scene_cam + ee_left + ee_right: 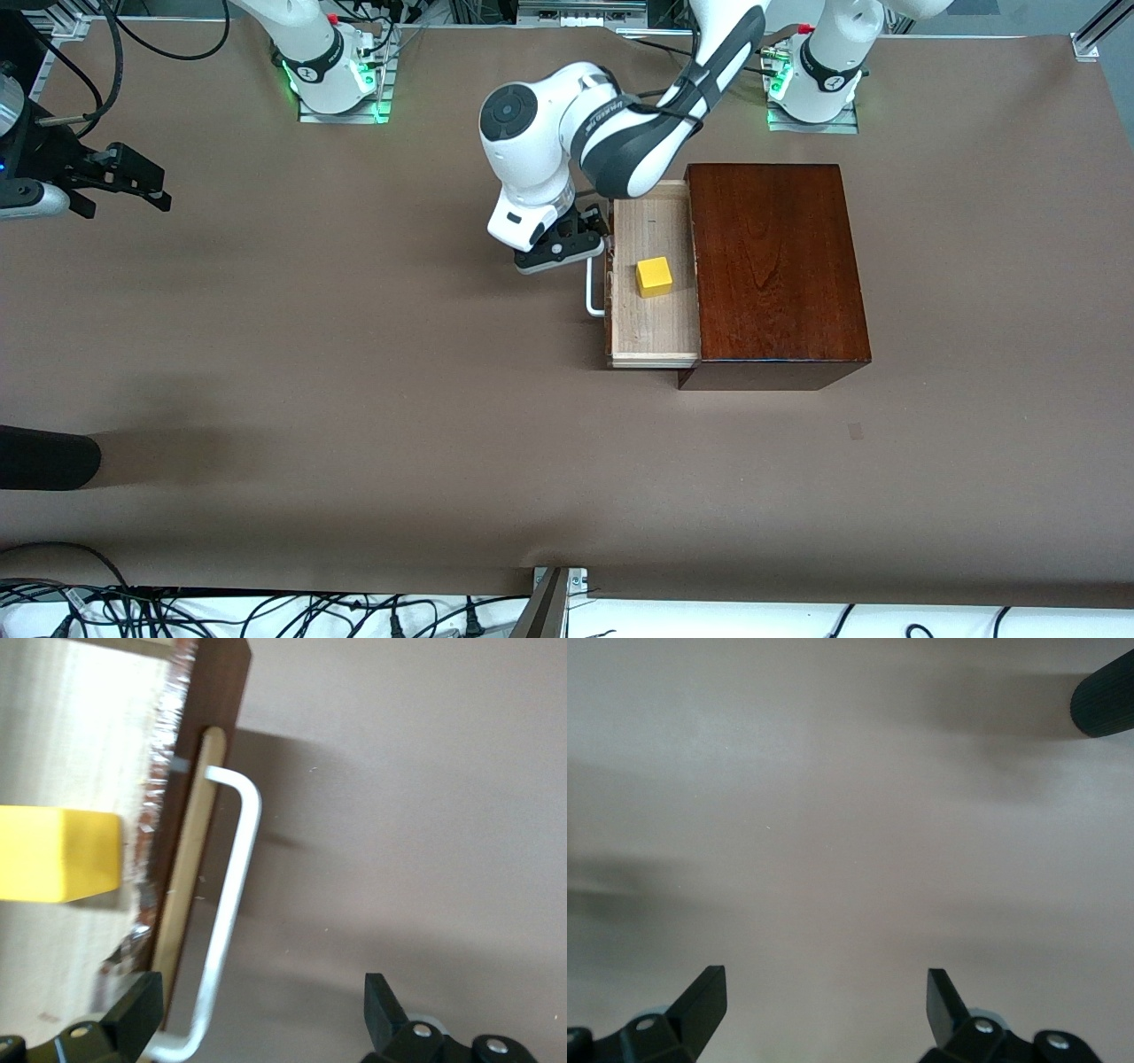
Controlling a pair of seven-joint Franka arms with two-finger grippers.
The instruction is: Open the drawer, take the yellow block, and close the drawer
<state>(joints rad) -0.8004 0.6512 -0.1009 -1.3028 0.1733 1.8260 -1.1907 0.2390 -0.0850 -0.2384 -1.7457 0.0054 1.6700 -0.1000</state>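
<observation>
The left gripper (592, 237) points down, fingers spread wide. The right gripper (142, 182) waits, fingers (700, 997) equally apart.

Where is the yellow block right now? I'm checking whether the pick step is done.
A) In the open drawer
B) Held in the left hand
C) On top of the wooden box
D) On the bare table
A: the yellow block sits on the pale floor of the pulled-out drawer, while the left hand is open at the white handle.
</observation>
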